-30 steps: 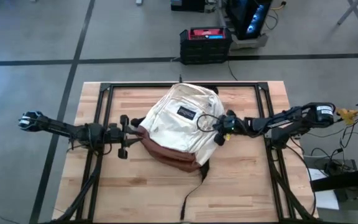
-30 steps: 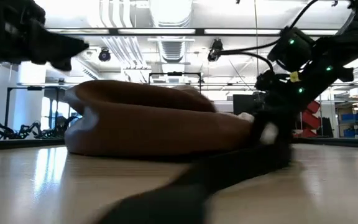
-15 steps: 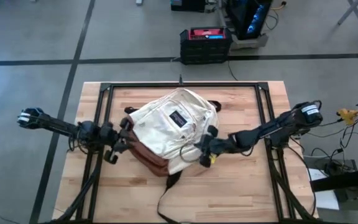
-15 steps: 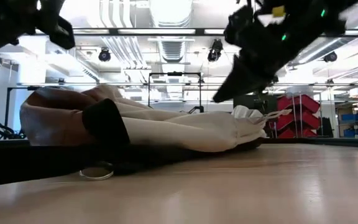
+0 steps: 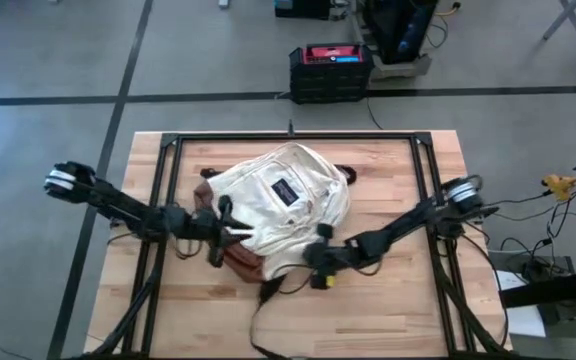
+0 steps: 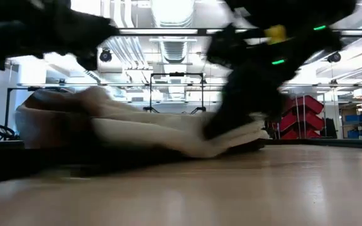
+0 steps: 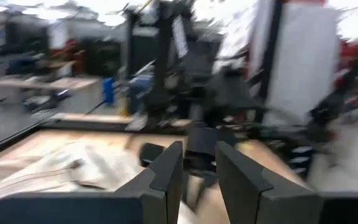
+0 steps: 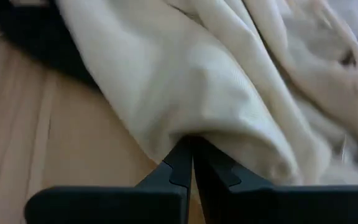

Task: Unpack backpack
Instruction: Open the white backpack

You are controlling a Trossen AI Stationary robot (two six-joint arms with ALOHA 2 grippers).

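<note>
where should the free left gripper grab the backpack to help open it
Probably the loose cream fabric on the backpack's left edge, above the reddish-brown base, coming in level from the left. The right gripper already pinches a fold on the near-right edge, and the left gripper sits open beside that left side.

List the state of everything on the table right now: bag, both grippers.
backpack: lying flat on the table, logo pocket facing up, brown base toward the left arm, black strap trailing off its near edge.
right gripper: shut on a fold of the backpack's cream fabric at its near edge.
left gripper: fingers slightly apart, holding nothing, at the backpack's brown end.
</note>
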